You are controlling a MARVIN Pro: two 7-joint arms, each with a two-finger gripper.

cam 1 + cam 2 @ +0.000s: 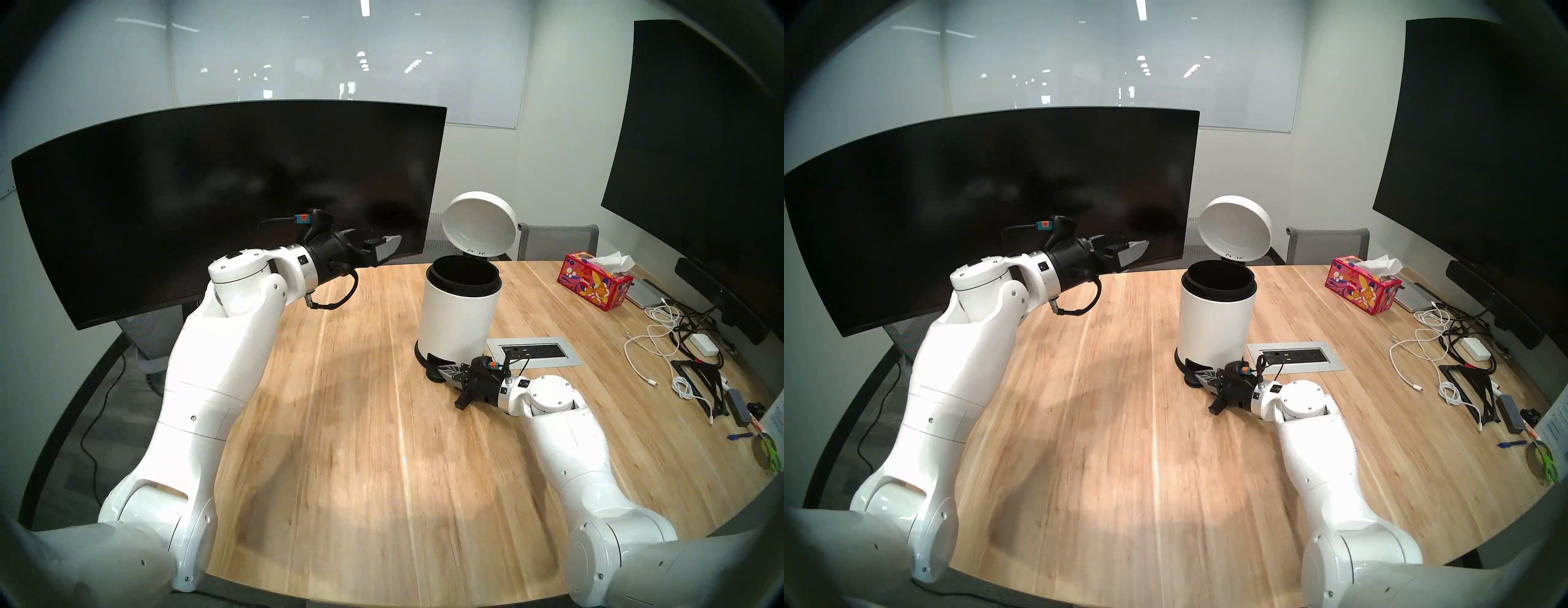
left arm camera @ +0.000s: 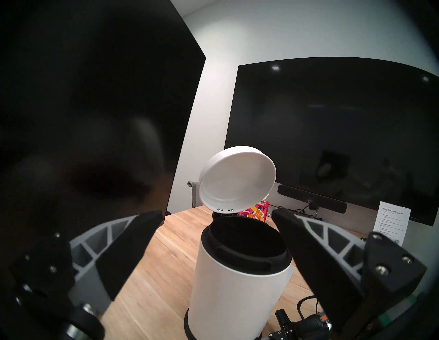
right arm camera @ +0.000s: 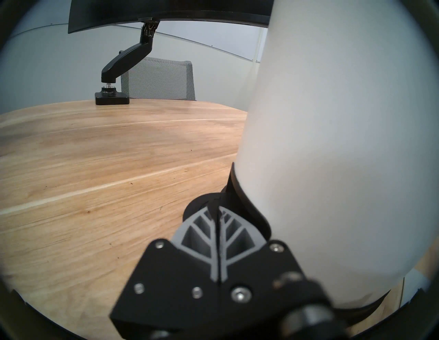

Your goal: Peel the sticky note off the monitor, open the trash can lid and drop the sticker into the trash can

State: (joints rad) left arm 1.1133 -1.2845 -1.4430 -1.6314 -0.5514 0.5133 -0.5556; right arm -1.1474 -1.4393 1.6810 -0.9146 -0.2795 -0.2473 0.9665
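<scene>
At centre right of the head views, upright on a pale wooden table (image 1: 360,424): a small white cylindrical trash can (image 1: 458,314) with a black base ring. Round white domed trash can lid (image 1: 479,225) tipped up on its rear hinge, hollow underside facing the camera, mouth of the can fully uncovered. Black inner bucket (image 1: 462,271) showing as a dark ring at the top; contents too dark to make out.

Filling the upper left: a very wide curved black monitor (image 1: 212,191), screen dark, carried on a slim dark jointed stand (image 3: 128,59) clamped to the far table edge. Small yellow-green sticky note not to be made out in any view, neither on the screen nor between any fingers.

Left gripper (image 1: 377,237) raised level in front of the monitor's lower right corner, left of the can and clear of it, pointing toward the lid. Jaws spread wide in the left wrist view, black-padded fingers (image 2: 133,237) at either lower corner with the open can between them farther off; nothing gripped.

Right gripper (image 1: 439,370) low at the foot of the can, lower centre right. Jaws pressed together with no gap, the joined tips resting on the black foot pedal (image 3: 194,209), just beside the can's wall.

At the right edge: a bigger flat black screen (image 1: 700,170) with a black soundbar (image 1: 721,301) beneath. On the table near it: a red patterned tissue box (image 1: 594,284), a grey recessed socket panel (image 1: 534,350) just right of the can, and a tangle of white and black cables (image 1: 662,339).
</scene>
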